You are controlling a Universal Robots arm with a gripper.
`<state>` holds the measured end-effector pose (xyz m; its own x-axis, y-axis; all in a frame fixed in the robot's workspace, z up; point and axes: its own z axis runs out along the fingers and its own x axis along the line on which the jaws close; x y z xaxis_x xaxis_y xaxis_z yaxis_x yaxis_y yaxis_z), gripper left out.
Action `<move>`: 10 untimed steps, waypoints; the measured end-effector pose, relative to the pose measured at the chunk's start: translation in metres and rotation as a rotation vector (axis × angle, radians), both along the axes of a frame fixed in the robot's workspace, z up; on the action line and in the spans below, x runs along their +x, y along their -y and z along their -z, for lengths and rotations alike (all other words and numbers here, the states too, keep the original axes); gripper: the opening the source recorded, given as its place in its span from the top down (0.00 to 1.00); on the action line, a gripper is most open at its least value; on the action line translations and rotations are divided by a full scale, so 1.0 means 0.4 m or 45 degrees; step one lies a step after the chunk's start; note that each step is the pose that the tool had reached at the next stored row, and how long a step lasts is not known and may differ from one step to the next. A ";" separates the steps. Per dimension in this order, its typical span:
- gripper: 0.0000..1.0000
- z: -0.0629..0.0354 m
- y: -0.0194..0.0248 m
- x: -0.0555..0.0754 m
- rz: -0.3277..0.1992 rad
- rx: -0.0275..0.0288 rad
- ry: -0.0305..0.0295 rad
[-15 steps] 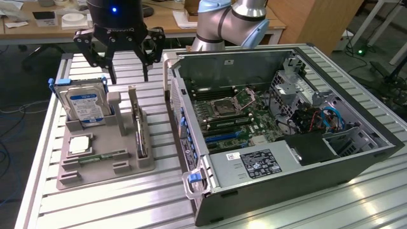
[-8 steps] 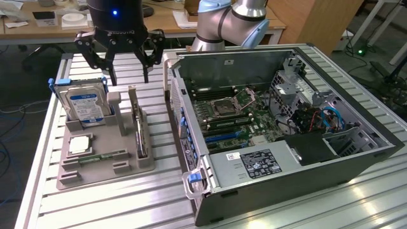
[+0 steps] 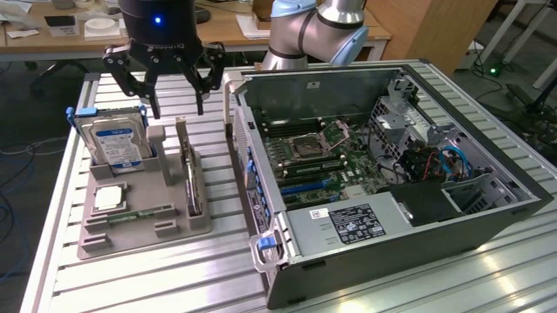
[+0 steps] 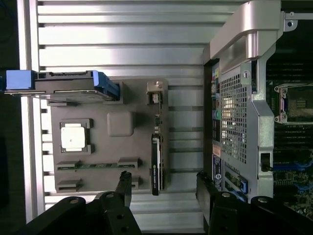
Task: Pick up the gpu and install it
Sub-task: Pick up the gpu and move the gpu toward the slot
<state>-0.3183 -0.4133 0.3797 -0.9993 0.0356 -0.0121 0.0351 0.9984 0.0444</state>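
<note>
The gpu (image 3: 190, 171) is a thin dark card standing on its long edge in a slot of the grey holder tray (image 3: 174, 227), with its metal bracket end toward the back. My gripper (image 3: 179, 112) hangs open above the gpu, touching nothing. In the wrist view the gpu (image 4: 156, 159) shows edge-on as a narrow dark strip, and my gripper (image 4: 164, 188) straddles its near end from above, with the two black fingers well apart.
On the tray (image 4: 139, 147) a silver hard drive (image 3: 117, 140) with blue rails stands upright, beside a CPU (image 3: 109, 197) and a green memory stick (image 3: 139, 214). The opened computer case (image 3: 392, 215) lies at the exterior view's right, motherboard (image 3: 317, 156) exposed. A slatted aluminium table (image 3: 174, 280) carries everything.
</note>
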 end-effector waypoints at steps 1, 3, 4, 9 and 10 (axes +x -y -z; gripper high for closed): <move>0.35 0.001 0.001 0.000 0.000 -0.0001 -0.0002; 0.35 0.006 0.003 0.000 0.000 0.0001 0.0002; 0.35 0.008 0.004 0.000 0.000 0.0000 0.0013; 0.35 0.021 0.007 0.000 0.000 0.0000 0.0042; 0.35 0.023 0.008 0.000 0.000 -0.0001 0.0042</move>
<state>-0.3182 -0.4164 0.3704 -0.9993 0.0354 -0.0154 0.0347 0.9984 0.0445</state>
